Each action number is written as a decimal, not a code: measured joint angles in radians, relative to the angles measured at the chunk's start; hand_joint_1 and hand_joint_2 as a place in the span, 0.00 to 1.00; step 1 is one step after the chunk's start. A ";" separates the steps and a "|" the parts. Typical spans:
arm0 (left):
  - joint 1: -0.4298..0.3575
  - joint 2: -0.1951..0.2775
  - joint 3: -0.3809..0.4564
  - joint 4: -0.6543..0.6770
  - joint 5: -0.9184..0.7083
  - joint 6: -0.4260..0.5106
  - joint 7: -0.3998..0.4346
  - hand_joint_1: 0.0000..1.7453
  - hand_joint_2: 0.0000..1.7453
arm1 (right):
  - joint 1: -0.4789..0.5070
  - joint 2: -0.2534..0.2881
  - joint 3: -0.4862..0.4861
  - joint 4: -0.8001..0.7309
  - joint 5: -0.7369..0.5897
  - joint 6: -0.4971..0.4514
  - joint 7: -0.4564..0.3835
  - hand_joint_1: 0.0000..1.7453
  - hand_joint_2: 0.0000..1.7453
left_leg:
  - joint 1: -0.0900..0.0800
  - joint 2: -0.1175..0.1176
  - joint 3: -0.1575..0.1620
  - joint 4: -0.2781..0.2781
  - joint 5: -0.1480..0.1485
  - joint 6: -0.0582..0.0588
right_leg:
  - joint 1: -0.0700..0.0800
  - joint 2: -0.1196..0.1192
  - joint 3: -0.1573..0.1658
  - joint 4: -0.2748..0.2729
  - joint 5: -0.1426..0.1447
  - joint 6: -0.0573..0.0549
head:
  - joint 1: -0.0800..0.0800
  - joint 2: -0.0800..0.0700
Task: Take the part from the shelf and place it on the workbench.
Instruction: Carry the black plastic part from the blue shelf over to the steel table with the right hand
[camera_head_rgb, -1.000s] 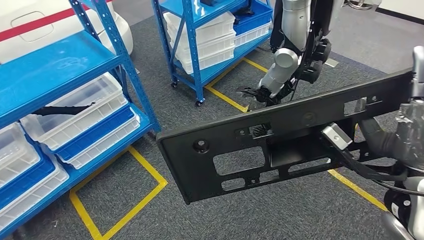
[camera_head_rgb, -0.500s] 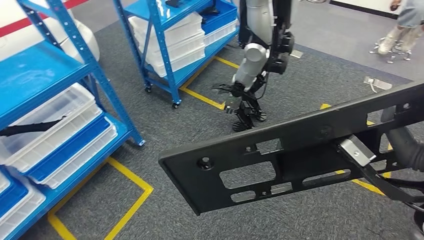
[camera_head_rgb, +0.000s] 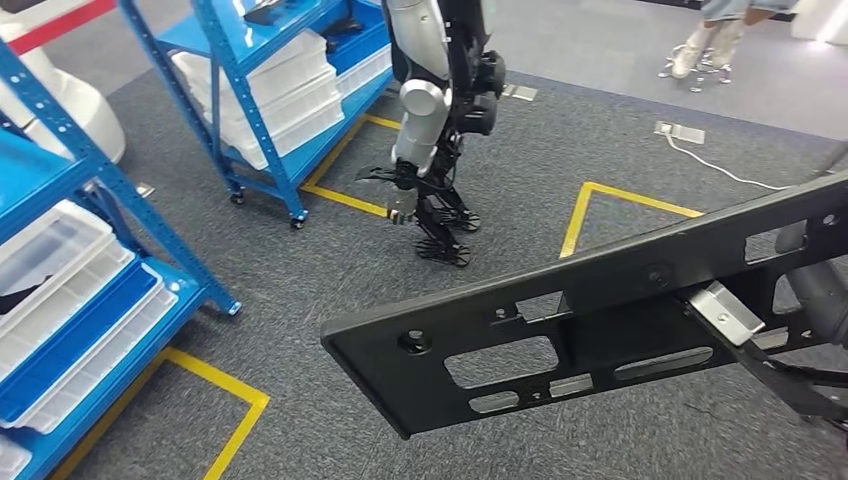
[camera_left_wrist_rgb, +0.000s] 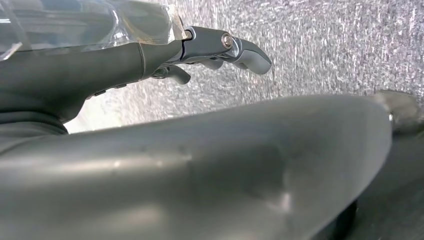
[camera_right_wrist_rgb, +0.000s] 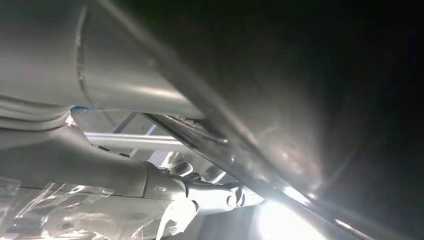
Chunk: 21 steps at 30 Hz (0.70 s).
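Head view: a long black plastic panel with rectangular cut-outs and round holes (camera_head_rgb: 560, 320) hangs in the air low in the picture, tilted so that its right end rides higher than its left. It is over grey carpet (camera_head_rgb: 330, 260) marked with yellow floor tape (camera_head_rgb: 600, 205). A small silver metal bracket (camera_head_rgb: 727, 312) sits against the panel's right part, with dark arm parts behind it at the right edge. At the left stands a blue steel shelf rack holding clear plastic bins (camera_head_rgb: 70, 270); a second blue rack with white bins (camera_head_rgb: 265, 85) stands further back. Another silver humanoid robot (camera_head_rgb: 430, 110) stands on the carpet beyond the panel, near the second rack. A person's legs (camera_head_rgb: 715, 40) show at the top right.

Left wrist view: the left hand (camera_left_wrist_rgb: 150, 55) reaches out over the grey carpet, its grey fingers (camera_left_wrist_rgb: 247, 50) stretched and apart, with nothing in them. A broad, smooth dark surface lies close across the lower picture.

Right wrist view: the right hand (camera_right_wrist_rgb: 165, 187) lies against the underside of the black panel (camera_right_wrist_rgb: 260, 125), its fingers (camera_right_wrist_rgb: 240, 196) touching the panel's edge. Glare and darkness hide the grasp, so I cannot tell whether the fingers close on it.
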 joint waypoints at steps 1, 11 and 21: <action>-0.001 0.002 0.000 0.000 -0.002 0.000 0.009 0.00 0.00 | 0.010 -0.002 -0.004 -0.002 0.006 -0.008 0.001 0.00 0.00 | -0.005 -0.017 0.027 -0.058 0.021 0.007 | -0.001 0.011 -0.003 0.000 0.003 0.002 | 0.000 0.000; 0.000 0.009 -0.001 0.001 0.003 0.004 0.061 0.00 0.00 | 0.098 -0.020 -0.036 -0.006 0.066 -0.054 -0.028 0.00 0.00 | 0.007 0.078 0.047 -0.129 0.053 -0.001 | -0.015 -0.075 -0.137 0.282 -0.137 0.045 | 0.002 0.000; -0.005 0.039 -0.001 0.007 0.017 -0.015 0.062 0.00 0.00 | 0.171 -0.011 -0.054 -0.007 0.199 -0.103 -0.106 0.00 0.00 | 0.026 0.127 0.016 -0.032 -0.024 -0.078 | -0.056 -0.106 -0.013 0.065 -0.057 0.068 | -0.004 0.000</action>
